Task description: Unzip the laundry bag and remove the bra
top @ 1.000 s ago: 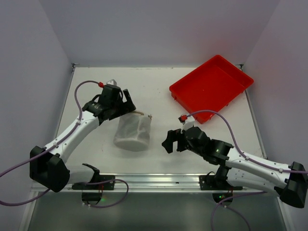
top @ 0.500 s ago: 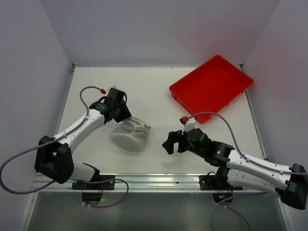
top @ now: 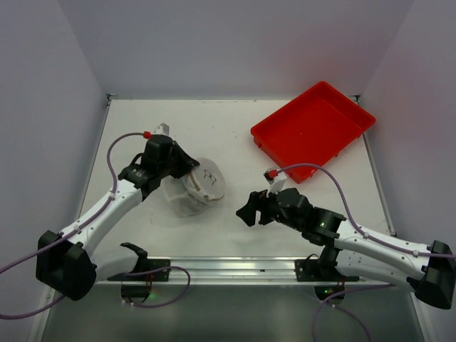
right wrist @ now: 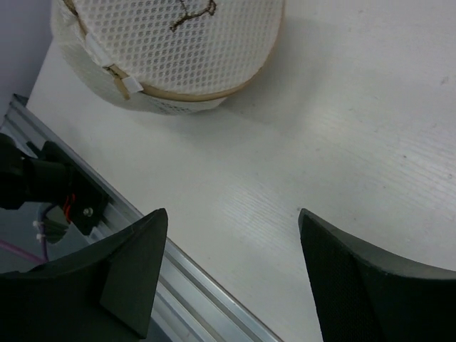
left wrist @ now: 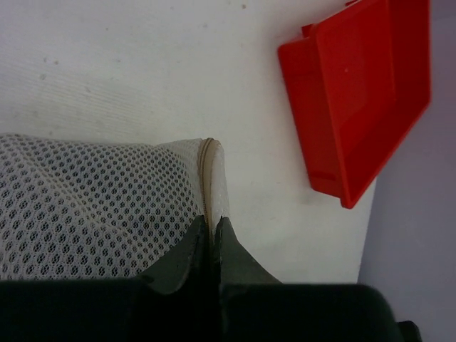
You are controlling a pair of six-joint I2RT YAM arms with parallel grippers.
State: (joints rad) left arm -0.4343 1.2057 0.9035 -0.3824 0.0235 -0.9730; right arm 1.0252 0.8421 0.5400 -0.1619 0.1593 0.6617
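Observation:
The laundry bag (top: 187, 194), a white mesh cylinder, lies tipped left of the table's middle, its round end with the small black bra icon (top: 207, 175) turned up and to the right. My left gripper (top: 184, 169) is shut on the bag's stiff tan rim (left wrist: 207, 171), the edge pinched between the fingertips (left wrist: 201, 229). The mesh wall (left wrist: 92, 203) fills the left wrist view's left side. My right gripper (top: 246, 209) hovers open to the bag's right, nothing between its fingers (right wrist: 135, 249). The bag (right wrist: 171, 50) sits ahead of it, apart. The bra is hidden.
A red plastic tray (top: 313, 128) stands at the back right, also the red tray (left wrist: 363, 100) in the left wrist view. A metal rail (top: 228, 267) runs along the near table edge, close under the right gripper (right wrist: 234, 214). White walls enclose the table.
My left gripper has shut on the bag's rim and turned it, tipping the printed end upward. The right jaws have narrowed a little and crept left.

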